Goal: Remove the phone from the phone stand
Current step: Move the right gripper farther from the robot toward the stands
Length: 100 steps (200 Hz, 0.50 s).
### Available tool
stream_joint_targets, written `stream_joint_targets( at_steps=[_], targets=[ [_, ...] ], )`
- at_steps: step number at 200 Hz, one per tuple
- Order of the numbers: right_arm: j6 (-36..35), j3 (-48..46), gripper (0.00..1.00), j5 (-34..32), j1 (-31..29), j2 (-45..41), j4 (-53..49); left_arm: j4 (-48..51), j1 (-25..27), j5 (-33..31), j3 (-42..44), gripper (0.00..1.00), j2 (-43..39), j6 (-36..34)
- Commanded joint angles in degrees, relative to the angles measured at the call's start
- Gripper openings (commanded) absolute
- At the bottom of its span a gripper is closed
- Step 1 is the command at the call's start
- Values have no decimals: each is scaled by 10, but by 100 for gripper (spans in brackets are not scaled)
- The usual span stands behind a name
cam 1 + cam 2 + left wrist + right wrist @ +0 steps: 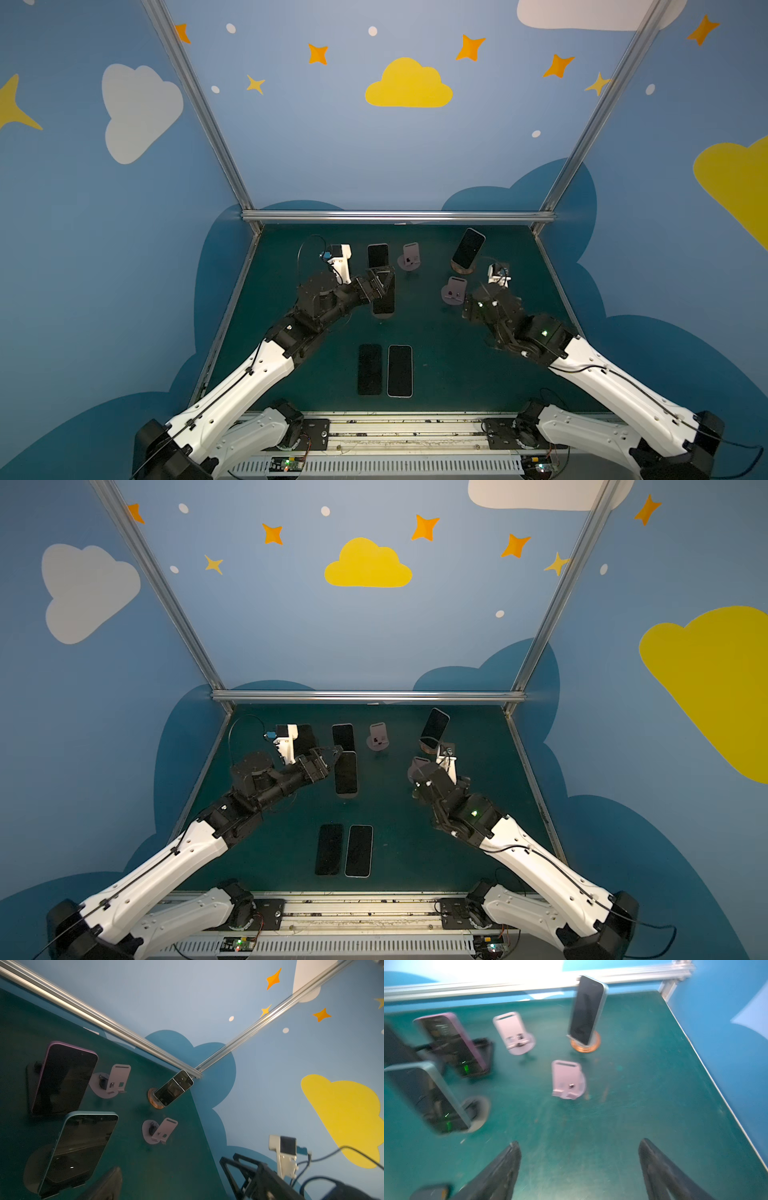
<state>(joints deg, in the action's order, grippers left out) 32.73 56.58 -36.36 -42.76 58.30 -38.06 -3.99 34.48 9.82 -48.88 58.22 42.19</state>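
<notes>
Four phones are seen propped on stands on the green table (436,365). A teal-framed phone (383,297) is held tilted on a grey round stand (482,1108) left of the middle. Just behind it a purple-cased phone (377,255) is leaned on a black stand (30,1076). Towards the far right a light-framed phone (468,248) is set upright on a round wooden stand (462,268). The left gripper (333,757) is held above the table just beside the upper edge of the teal-framed phone; its jaws are spread wide, nothing is grasped, and contact cannot be told. The right gripper (579,1142) is also spread apart with nothing between its fingers (504,1167). It is pointed over bare table towards the near empty lilac stand (454,291) and the wooden stand beyond. A second empty lilac stand (410,257) is placed farther back. A black phone (370,369) and a white-edged phone (400,371) are laid flat side by side near the front.
</notes>
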Motion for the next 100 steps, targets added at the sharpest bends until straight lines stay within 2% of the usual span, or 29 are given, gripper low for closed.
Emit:
stream_joint_targets(
  at_steps=[1, 31, 49, 100],
  targets=[
    [-51, 12, 90, 108, 54, 42, 49, 19, 2, 5, -18, 100, 16, -17],
    [-79, 40, 91, 192, 128, 122, 76, 64, 1, -3, -45, 100, 26, -37],
    [-77, 53, 92, 234, 165, 170, 95, 70, 1, -29, -43, 100, 18, -47],
    [-89, 100, 92, 272, 187, 277, 111, 66, 0, -70, -31, 100, 12, -63]
  ],
)
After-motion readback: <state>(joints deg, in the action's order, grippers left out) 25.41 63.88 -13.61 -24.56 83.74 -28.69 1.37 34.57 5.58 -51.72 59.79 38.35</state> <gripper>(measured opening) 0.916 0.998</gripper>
